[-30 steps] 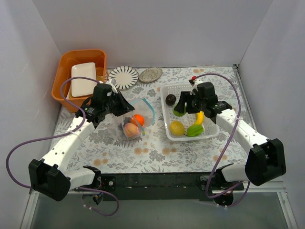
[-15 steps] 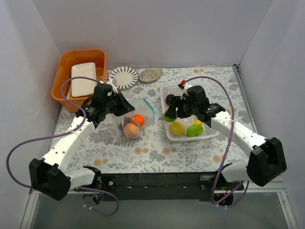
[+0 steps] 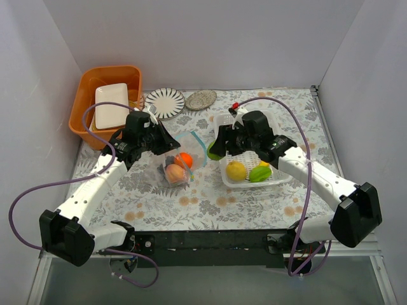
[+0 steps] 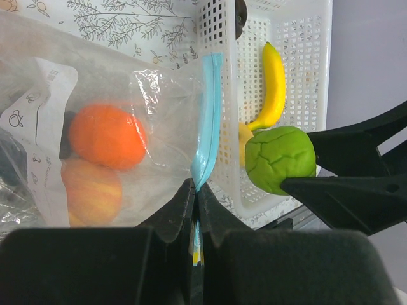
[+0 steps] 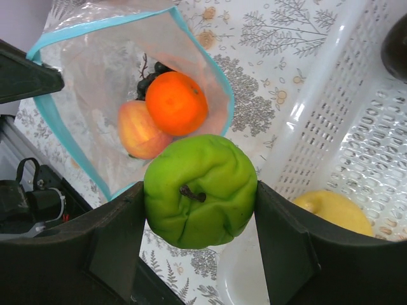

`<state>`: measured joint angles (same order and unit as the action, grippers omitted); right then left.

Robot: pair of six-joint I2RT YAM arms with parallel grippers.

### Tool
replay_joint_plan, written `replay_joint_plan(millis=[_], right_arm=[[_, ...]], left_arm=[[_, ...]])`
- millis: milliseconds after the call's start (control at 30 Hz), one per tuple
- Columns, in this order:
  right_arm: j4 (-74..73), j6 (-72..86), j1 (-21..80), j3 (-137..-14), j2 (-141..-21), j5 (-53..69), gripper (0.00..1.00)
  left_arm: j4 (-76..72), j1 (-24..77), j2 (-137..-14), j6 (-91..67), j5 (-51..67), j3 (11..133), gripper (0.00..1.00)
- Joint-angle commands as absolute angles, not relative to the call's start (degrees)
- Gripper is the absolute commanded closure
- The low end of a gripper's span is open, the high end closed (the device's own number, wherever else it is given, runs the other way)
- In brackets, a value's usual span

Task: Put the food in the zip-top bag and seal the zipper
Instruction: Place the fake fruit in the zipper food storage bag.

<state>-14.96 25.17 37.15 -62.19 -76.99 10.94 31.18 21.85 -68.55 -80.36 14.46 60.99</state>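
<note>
Your left tool [image 4: 195,198] pinches the zip-top bag [image 4: 137,89] rim, right tool [image 5: 200,194] grips the green apple [image 5: 213,168], so next, drop it inside.

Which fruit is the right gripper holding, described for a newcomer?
Find the white lattice plastic basket, right of centre. At its left rim, near the clear plastic bag, the right gripper holds a wrinkled green toy apple. Unlike the green star fruit lying in the basket, it is held aloft.

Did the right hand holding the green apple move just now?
Yes. The right hand carried the green apple leftward, from over the white basket to its left rim, toward the bag.
</note>
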Motion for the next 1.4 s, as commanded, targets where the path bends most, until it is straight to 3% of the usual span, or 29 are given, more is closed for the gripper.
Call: replay_joint_plan(millis=[0,767,1100,1200,1233,1333,1367], right_arm=[[-12.4,25.9,38.9,-65.7,-78.4,12.4,0.62],[-6.0,27.0,45.9,-68.9,-86.9,14.2,0.62],[-7.0,23.7,45.8,-81.1,-98.0,13.1,0.60],[-6.0,25.6,45.8,-82.8,-101.2,16.4,0.54],[-4.5,26.0,45.8,-82.8,-101.9,17.5,0.48],[-1.9,27.0,45.8,-82.1,-103.2,20.7,0.16],[-0.6,27.1,45.8,-81.1,-102.9,21.8,0.14]], left_arm=[[30.2,21.6,-68.1,-80.0,15.2,61.5,1.00],[30.9,21.7,-67.7,-80.2,15.6,63.0,1.00],[31.9,21.6,-66.1,-80.6,15.8,63.6,1.00],[32.2,21.6,-65.0,-81.2,15.6,64.6,1.00],[32.3,21.6,-64.6,-81.3,15.5,64.9,1.00],[32.5,21.6,-63.2,-81.6,13.8,66.0,1.00],[32.7,21.6,-62.9,-81.6,13.5,66.4,1.00]])
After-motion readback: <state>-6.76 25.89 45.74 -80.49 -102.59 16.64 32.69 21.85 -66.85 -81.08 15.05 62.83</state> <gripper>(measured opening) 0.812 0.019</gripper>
